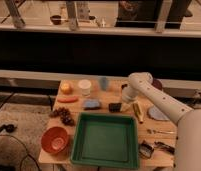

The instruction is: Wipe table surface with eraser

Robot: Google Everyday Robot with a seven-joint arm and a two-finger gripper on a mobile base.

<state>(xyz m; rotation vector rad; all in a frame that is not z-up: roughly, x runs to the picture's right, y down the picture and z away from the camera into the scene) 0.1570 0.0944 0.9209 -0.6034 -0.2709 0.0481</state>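
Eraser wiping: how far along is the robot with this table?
Done: the hand sits closed at the right edge of the eraser. In hand: securing it; whether it actually grips the eraser, I cannot tell. Left: wiping the table surface, apparently all of it.

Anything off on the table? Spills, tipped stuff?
Nothing stands out. No spill shows on the table, the white cup and blue cup stand upright, and the green tray lies flat. The gripper sits shut beside the eraser; contact unclear.
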